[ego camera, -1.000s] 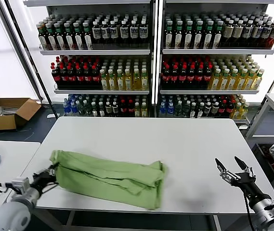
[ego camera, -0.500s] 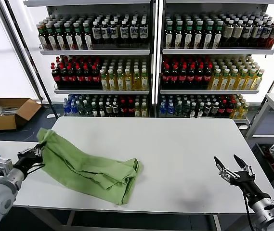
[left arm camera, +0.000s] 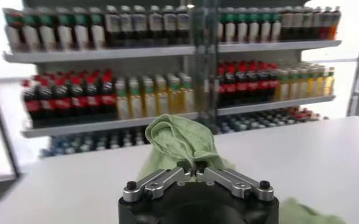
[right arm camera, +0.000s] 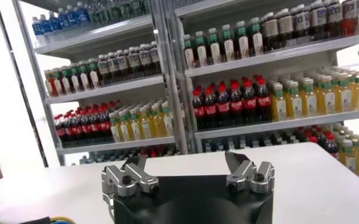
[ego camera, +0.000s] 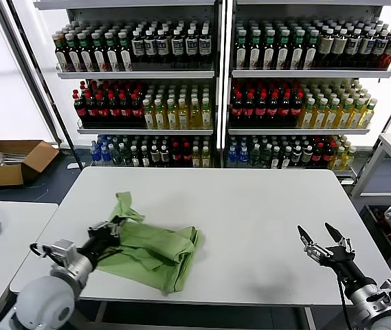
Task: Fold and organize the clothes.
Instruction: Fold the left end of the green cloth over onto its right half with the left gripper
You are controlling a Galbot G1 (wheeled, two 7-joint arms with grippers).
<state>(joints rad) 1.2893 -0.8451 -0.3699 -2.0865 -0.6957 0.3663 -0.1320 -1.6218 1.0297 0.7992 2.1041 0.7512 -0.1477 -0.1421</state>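
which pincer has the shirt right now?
The left pincer, shut on a bunched fold of the green shirt. The right pincer hangs open over bare table.

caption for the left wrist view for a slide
Left tool shut on a raised fold of the green shirt, bottle shelves behind.
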